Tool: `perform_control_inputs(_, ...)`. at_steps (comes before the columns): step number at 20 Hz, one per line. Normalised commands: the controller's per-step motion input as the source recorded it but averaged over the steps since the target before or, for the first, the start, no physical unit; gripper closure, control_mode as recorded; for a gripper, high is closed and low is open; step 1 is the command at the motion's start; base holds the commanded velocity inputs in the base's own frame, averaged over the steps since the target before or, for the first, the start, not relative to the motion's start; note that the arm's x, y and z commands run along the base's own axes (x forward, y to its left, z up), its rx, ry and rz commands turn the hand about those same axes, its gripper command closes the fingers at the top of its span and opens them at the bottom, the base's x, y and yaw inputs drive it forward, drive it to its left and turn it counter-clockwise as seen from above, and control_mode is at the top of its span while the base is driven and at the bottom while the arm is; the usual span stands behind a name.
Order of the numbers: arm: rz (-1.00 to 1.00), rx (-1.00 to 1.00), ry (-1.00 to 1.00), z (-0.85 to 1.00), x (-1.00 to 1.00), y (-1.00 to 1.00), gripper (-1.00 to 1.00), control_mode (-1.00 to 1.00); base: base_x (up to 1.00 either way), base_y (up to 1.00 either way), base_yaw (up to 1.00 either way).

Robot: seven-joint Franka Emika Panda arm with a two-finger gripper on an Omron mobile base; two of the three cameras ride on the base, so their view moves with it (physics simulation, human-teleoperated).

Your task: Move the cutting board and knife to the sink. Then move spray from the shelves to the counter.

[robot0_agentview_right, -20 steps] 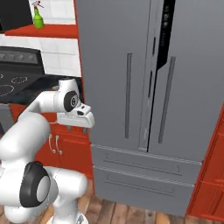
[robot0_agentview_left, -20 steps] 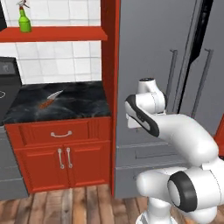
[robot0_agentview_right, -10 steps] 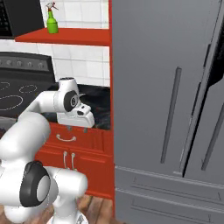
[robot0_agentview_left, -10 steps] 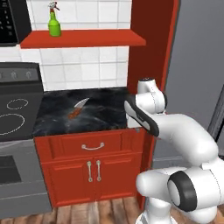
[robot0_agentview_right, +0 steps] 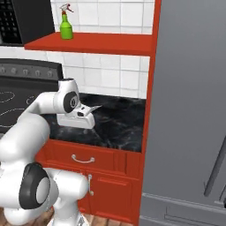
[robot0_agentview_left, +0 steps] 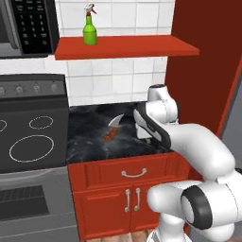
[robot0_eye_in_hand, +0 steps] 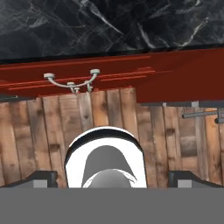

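Views are shifted left since earlier; reddish-handled knife [robot0_agentview_left: 113, 128] is seen mid-counter [robot0_agentview_left: 90, 142], green spray bottle [robot0_agentview_left: 89, 31] at 12 o'clock; gripper state cannot be told.

kitchen | stove [robot0_agentview_left: 28, 137], microwave [robot0_agentview_left: 28, 26], fridge [robot0_agentview_right: 190, 110] | marble counter [robot0_agentview_left: 94, 137], red cabinets [robot0_agentview_left: 132, 198]

Knife [robot0_agentview_left: 113, 127] handle behind the arm in the right base view; tool fingertips [robot0_eye_in_hand: 43, 176] cut off.

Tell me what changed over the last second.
The base drove left: the fridge slid out of the left base view, and the stove and microwave came in. The arm kept its folded pose. The knife stayed on the counter, the spray on the shelf.
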Motion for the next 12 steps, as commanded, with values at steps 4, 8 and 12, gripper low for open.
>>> perform_control_inputs(4,0.0,0.0,0.0,0.0,0.0,0.0,-1.0,1.0,0.51,0.35,0.0)
perform_control_inputs(8,0.0,0.0,0.0,0.0,0.0,0.0,-1.0,1.0,0.51,0.38,0.0)
perform_control_inputs(12,0.0,0.0,0.0,0.0,0.0,0.0,-1.0,1.0,0.36,0.34,0.0)
